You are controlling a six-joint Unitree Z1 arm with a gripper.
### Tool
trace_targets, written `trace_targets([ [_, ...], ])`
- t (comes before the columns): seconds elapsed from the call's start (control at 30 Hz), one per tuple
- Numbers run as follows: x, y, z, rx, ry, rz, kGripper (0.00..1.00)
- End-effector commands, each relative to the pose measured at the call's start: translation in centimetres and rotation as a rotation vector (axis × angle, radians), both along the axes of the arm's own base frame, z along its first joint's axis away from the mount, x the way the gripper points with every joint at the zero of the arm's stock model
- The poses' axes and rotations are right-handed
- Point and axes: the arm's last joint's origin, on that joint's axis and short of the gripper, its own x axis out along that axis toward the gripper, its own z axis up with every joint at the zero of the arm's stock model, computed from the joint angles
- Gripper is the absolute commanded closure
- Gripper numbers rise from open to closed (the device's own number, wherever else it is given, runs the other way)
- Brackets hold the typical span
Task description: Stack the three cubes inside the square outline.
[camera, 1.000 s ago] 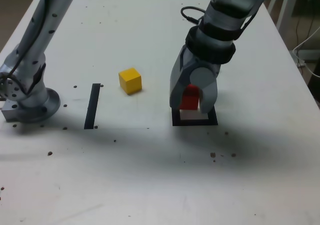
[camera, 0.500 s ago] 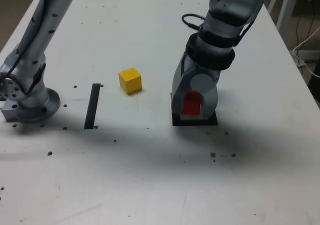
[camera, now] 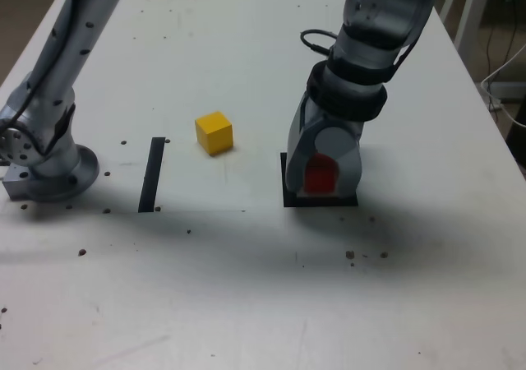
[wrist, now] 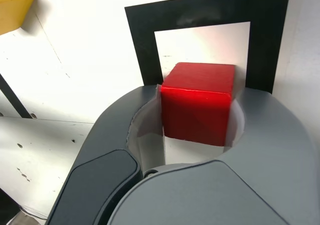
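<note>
My grey claw (camera: 321, 175) is down over the flat black tape square outline with its white centre (camera: 288, 199), with the small solid red cube (camera: 320, 174) between the jaws. In the wrist view the red cube (wrist: 198, 102) sits inside the white centre of the square outline (wrist: 141, 45), and I judge it to be resting on the white table (camera: 246, 288). The jaws flank it very closely; I cannot tell whether they pinch it or have just let go.

So the step in hand is placing cube 1 of 3, the base of the stack. The small solid yellow cube (camera: 214, 132) lies well apart from the square outline, toward the exterior view's left, and a straight black tape strip (camera: 152, 173) lies farther that way. I see no green cube in either view.

My next move calls for spreading the jaws fully, lifting straight up without nudging the red cube, then crossing to the yellow cube.
</note>
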Motion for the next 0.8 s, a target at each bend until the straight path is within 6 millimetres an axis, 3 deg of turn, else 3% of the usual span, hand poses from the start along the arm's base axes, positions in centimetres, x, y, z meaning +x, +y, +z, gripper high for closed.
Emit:
trace_targets([
  [0.0,-0.1,0.1,-0.1,0.001,0.001,0.000,0.05],
  [0.2,-0.3,0.1,0.1,0.005,0.000,-0.001,0.01],
  [0.37,-1.4,0.5,1.7,0.038,-0.026,0.005,0.01],
  [0.6,-5.2,2.3,4.7,0.098,-0.044,0.061,0.01],
  [0.77,-8.4,3.6,5.9,0.118,-0.035,0.111,0.01],
])
